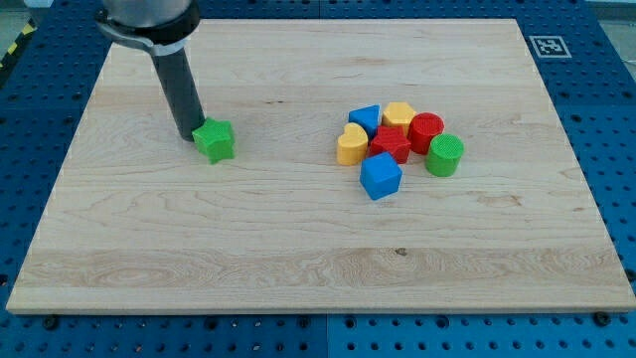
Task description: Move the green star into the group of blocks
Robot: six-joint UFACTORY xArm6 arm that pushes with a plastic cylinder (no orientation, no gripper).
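The green star (215, 140) lies on the wooden board (298, 249), left of centre. My tip (189, 134) sits right against the star's left side. The group of blocks lies to the star's right: a blue triangle-like block (366, 118), a yellow block (399, 115), a red cylinder (426, 132), a yellow heart (352, 145), a red star (390, 145), a green cylinder (445, 155) and a blue cube-like block (380, 176). A wide gap of bare wood separates the green star from the group.
The board rests on a blue perforated table (40, 89). A black-and-white marker tag (549, 45) is at the board's top right corner.
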